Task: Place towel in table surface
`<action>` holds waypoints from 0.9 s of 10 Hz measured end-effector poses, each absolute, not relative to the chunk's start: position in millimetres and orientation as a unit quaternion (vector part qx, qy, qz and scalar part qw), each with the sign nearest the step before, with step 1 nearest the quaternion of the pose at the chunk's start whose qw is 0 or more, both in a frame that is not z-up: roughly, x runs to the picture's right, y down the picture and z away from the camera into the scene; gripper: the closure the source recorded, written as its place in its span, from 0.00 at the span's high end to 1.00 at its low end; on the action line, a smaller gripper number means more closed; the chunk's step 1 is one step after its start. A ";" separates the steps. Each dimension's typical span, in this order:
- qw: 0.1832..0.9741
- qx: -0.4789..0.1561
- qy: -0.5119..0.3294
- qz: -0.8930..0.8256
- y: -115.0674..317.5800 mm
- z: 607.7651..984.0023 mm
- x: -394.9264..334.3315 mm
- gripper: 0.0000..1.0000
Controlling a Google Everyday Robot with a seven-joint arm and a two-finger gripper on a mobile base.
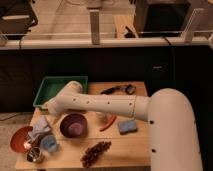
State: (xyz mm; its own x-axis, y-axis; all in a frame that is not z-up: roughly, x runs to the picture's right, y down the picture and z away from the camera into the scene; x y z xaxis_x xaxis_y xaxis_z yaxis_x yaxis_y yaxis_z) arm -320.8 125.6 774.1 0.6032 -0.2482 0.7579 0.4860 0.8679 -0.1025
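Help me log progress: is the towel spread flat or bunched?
Bunched: the towel lies in a crumpled heap on the table, gripper at its upper edge.

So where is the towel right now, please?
Camera view, left side of the table: the towel is bunched between the orange bowl and purple bowl, beneath the gripper.
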 end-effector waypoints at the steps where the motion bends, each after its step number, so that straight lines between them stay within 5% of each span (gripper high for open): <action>1: 0.878 -0.155 -0.395 -0.220 128.1 776.5 -329.9 0.47; 9: 0.836 -0.234 -0.397 -0.298 151.2 788.5 -346.3 0.58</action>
State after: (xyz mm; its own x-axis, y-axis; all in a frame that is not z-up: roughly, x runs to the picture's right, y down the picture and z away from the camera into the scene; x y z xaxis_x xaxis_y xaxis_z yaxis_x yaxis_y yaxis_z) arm -346.3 151.2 788.5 0.5065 -0.3123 0.8037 0.6840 0.7131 -0.1539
